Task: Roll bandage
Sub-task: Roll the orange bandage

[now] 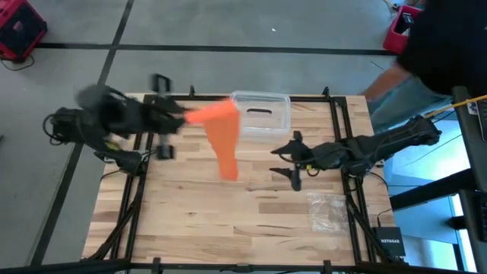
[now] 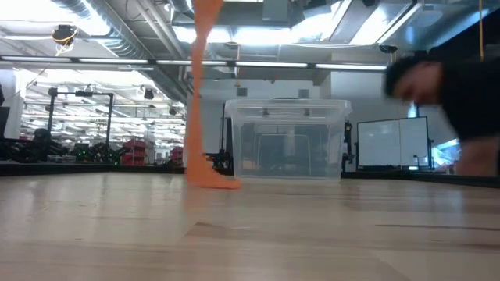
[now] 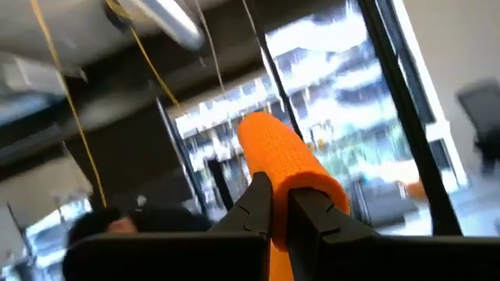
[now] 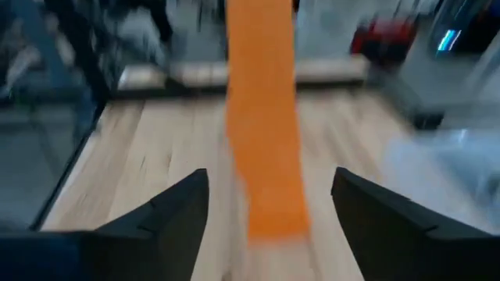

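The orange bandage is a long flat strip. It hangs from my left gripper, which is raised over the table's far left, and slants down to the table, where its lower end rests. In the low view the strip drops from the top edge to the wood. My left gripper is shut on it. My right gripper is open to the right of the strip, its fingers facing the strip and apart from it. My left gripper pinches the bandage's upper end between its two fingers. The free part beyond the fingers bulges out past the fingertips as an orange hump. The rest hangs below the gripper, fairly straight, with its lower end on the table.
A clear plastic box stands at the far middle of the table, just behind the strip. A crinkled clear bag lies at the near right. A person leans in beyond the far right corner.
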You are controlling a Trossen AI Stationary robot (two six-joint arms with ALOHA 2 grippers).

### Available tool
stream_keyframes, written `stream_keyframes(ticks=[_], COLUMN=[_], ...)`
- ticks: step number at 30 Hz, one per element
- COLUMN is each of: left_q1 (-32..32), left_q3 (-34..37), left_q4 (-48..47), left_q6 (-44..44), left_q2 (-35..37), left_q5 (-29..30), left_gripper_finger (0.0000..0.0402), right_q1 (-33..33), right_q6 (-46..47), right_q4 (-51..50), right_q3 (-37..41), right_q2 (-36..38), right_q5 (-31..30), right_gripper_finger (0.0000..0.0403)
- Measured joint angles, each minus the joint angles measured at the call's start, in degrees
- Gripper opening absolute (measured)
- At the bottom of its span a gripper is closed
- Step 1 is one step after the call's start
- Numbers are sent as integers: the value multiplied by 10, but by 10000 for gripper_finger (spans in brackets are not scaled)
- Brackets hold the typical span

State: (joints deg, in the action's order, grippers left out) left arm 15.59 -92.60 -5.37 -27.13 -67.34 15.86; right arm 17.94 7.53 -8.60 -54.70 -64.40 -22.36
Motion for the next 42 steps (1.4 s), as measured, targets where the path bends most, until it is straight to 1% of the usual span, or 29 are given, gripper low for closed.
stream_keyframes(ticks=[2,4,5,8,10,14,16,20,23,25,27,30,32,34,36,37,38,40,42], left_q1=[0,0,0,0,-1,-2,-6,-7,-7,-7,-7,-6,-6,-6,-6,-6,-7,-11,-16], left_q3=[0,-2,-2,-2,-1,-2,-2,-2,-2,-2,-2,-2,-2,-2,-2,-2,-2,-2,-2], left_q4=[-1,1,2,-2,-8,1,2,-2,1,2,0,-1,0,2,0,-1,-1,6,6], left_q6=[2,-1,-2,-3,-4,-30,-33,-33,-33,-33,-32,-29,-29,-29,-35,-42,-50,-65,-82], left_q2=[-12,-19,-24,-29,-31,-28,-28,-30,-29,-28,-29,-29,-29,-29,-29,-29,-29,-27,-25], left_q5=[2,16,24,41,51,90,92,94,92,87,83,83,78,68,61,61,61,63,70], left_gripper_finger=[8,10,11,11,12,12,12,12,13,13,13,13,13,13,13,13,13,13,13], right_q1=[-4,-15,-19,-26,-26,-25,-26,-34,-44,-53,-59,-61,-61,-60,-59,-53,-46,-29,-13], right_q6=[-47,-81,-86,-84,-77,-59,-58,-80,-102,-111,-124,-139,-150,-162,-178,-187,-195,-200,-200], right_q4=[88,163,184,207,214,221,222,231,270,292,295,301,300,299,296,294,293,285,258], right_q3=[0,0,-1,0,0,0,1,1,1,0,1,1,0,0,0,0,0,-7,-18], right_q2=[-22,-48,-59,-89,-105,-138,-150,-181,-196,-206,-211,-211,-211,-211,-211,-210,-208,-205,-197], right_q5=[-13,-9,-1,30,42,60,44,-50,-66,-66,-62,-55,-50,-42,-16,-3,4,8,13], right_gripper_finger=[272,272,272,272,272,272,272,272,272,268,252,203,154,96,34,18,14,20,18])
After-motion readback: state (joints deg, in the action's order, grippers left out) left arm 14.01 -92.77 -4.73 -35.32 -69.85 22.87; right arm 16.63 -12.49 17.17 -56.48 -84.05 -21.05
